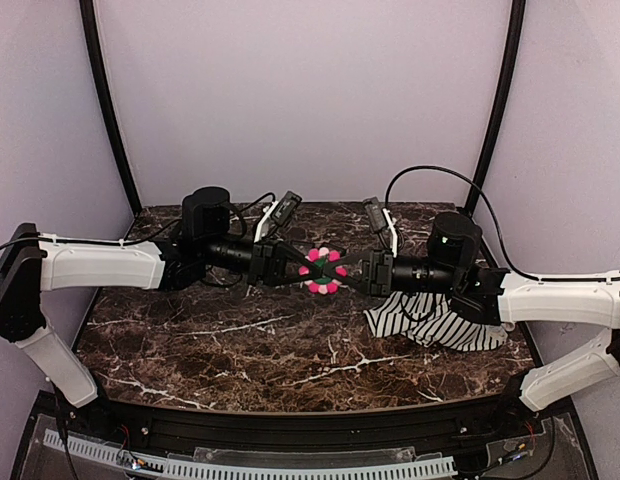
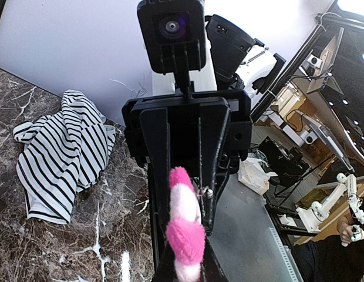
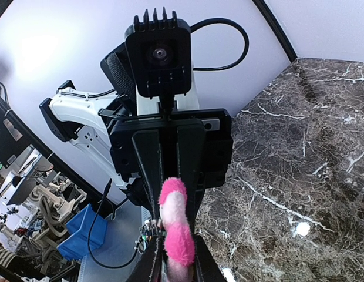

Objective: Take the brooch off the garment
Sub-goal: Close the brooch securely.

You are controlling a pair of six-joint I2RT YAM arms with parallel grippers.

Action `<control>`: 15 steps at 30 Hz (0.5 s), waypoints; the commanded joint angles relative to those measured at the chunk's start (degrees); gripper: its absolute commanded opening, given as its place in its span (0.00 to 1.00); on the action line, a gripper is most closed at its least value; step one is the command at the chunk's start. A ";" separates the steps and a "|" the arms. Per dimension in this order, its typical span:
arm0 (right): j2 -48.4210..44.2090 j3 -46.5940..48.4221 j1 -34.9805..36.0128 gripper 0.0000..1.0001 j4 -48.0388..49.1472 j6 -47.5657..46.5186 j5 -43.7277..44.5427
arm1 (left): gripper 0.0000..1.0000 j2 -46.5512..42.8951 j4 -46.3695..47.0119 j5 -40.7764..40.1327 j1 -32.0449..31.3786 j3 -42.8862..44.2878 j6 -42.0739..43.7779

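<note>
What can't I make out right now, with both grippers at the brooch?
- Pin and clasp of the brooch: too small in the top view, and edge-on in both wrist views.
- Where the left gripper and right gripper pinch it: cut off by the bottom edge of each wrist view, tiny and crowded from above.
- Part of the garment: hidden under the right arm in the top view, out of frame in the right wrist view.

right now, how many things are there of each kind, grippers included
brooch: 1, pinched in the air between both grippers
garment: 1, crumpled on the table
grippers: 2, the left gripper and the right gripper
total: 4
</note>
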 commanded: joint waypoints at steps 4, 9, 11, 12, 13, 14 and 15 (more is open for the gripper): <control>-0.89 -0.63 -1.55 0.17 2.57 0.96 2.15 | 0.01 -2.21 -3.67 -0.05 0.17 -0.77 1.24; -0.89 -0.98 -1.55 0.21 3.94 0.63 0.92 | 0.01 -1.76 -3.58 0.07 0.17 -0.71 0.96; -0.86 -1.02 -1.54 0.22 4.32 0.60 0.71 | 0.01 -1.67 -3.55 0.04 0.17 -0.75 0.93; -0.81 -1.06 -1.53 0.23 4.52 0.60 0.60 | 0.01 -1.66 -3.55 0.03 0.17 -0.72 0.89; -0.87 -1.08 -1.53 0.23 4.71 0.66 0.50 | 0.01 -1.66 -3.55 0.01 0.17 -0.74 0.86; -0.90 -1.19 -1.53 0.23 4.69 0.70 0.55 | 0.01 -1.66 -3.55 0.02 0.17 -0.75 0.85; -0.89 -1.24 -1.55 0.23 4.65 0.64 0.65 | 0.01 -1.66 -3.50 0.02 0.17 -0.70 0.84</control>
